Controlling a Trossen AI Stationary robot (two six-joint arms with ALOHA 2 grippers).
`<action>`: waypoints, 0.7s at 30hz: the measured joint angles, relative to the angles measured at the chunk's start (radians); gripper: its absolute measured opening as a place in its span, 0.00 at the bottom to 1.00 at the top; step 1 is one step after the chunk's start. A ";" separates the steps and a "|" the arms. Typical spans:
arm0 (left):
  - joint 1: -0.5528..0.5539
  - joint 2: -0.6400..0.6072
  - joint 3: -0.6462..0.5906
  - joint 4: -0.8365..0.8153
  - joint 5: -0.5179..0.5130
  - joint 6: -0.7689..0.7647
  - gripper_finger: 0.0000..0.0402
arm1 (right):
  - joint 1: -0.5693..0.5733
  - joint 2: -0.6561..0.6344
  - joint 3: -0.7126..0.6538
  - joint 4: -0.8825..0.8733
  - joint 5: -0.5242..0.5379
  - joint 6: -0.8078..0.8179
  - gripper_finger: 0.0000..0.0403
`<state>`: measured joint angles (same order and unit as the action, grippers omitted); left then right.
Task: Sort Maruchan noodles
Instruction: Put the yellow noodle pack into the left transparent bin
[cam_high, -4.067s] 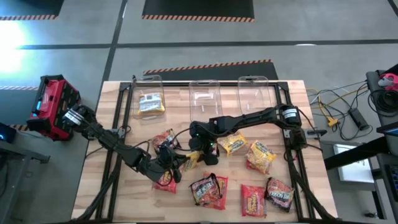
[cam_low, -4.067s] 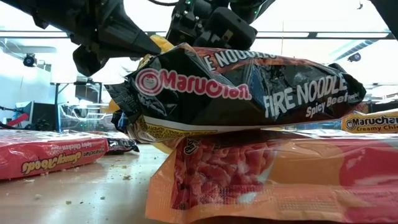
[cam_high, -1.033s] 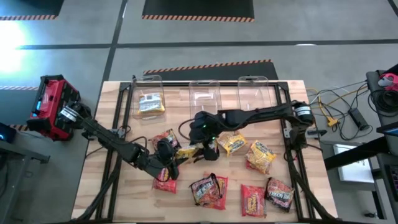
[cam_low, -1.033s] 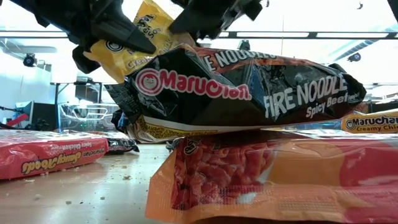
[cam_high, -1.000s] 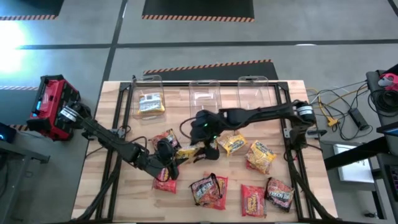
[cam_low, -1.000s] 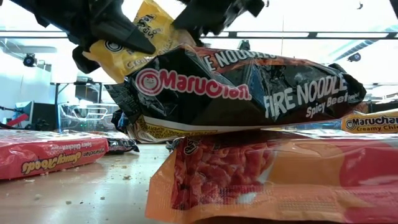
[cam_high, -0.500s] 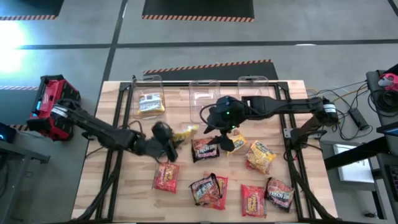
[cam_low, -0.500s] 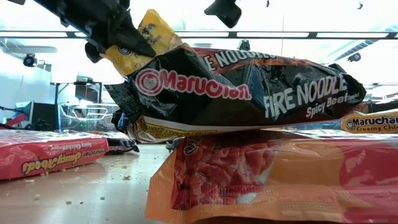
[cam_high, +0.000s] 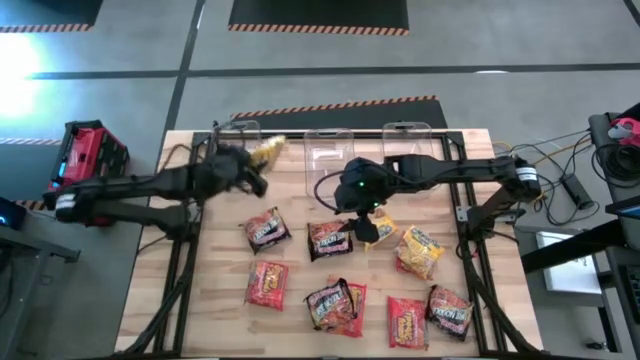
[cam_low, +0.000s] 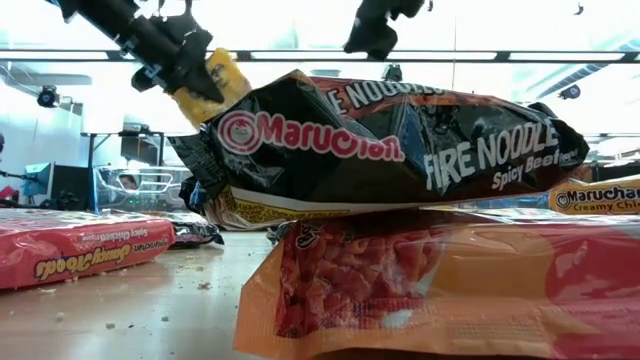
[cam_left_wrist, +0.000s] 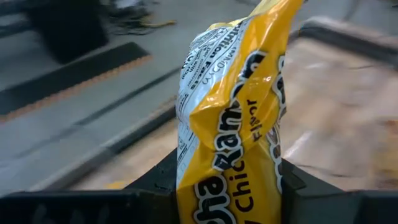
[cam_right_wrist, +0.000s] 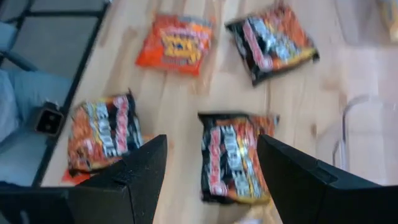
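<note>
My left gripper (cam_high: 254, 162) hovers over the left clear bin (cam_high: 236, 131) at the table's far edge, shut on a yellow Maruchan packet (cam_high: 270, 149) that fills the left wrist view (cam_left_wrist: 233, 118). My right gripper (cam_high: 352, 208) is open above the table's middle, over a dark packet (cam_right_wrist: 236, 158) that lies flat. Two more yellow packets (cam_high: 378, 230) lie beside it. Red and dark packets (cam_high: 335, 305) lie flat toward the near edge. In the low view a dark Fire Noodle packet (cam_low: 390, 150) rests on an orange-red one (cam_low: 450, 290). My left gripper pinches the yellow packet between its two fingers (cam_left_wrist: 163, 182), which hold one end of the wrapper (cam_left_wrist: 224, 186). The packet is lifted clear of the table and sticks out past the fingertips toward the far right.
Three clear bins stand in a row along the far edge: left, middle (cam_high: 330, 150) and right (cam_high: 410, 145). A black frame rail (cam_high: 180, 250) runs along each side of the wooden table. A red case (cam_high: 85, 165) sits off the left edge.
My left gripper has carried the yellow packet up from the table's middle toward the far left, over the left bin. My right gripper has drawn away from that packet, rising toward the far right. A dark packet now shows where the two grippers met.
</note>
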<state>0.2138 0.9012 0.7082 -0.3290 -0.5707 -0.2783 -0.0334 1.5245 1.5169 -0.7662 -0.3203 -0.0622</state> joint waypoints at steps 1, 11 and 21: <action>0.043 -0.009 0.000 -0.020 0.019 0.023 0.28 | 0.000 0.001 0.000 -0.018 0.006 0.000 0.59; 0.399 -0.011 0.000 -0.112 0.196 0.151 0.28 | 0.000 0.001 -0.003 -0.125 0.007 -0.014 0.58; 0.535 0.083 0.087 -0.334 0.222 0.292 0.28 | 0.000 0.001 -0.036 -0.124 0.008 -0.107 0.58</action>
<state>0.7486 0.9844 0.7953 -0.6628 -0.3484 0.0135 -0.0334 1.5257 1.4812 -0.8898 -0.3126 -0.1688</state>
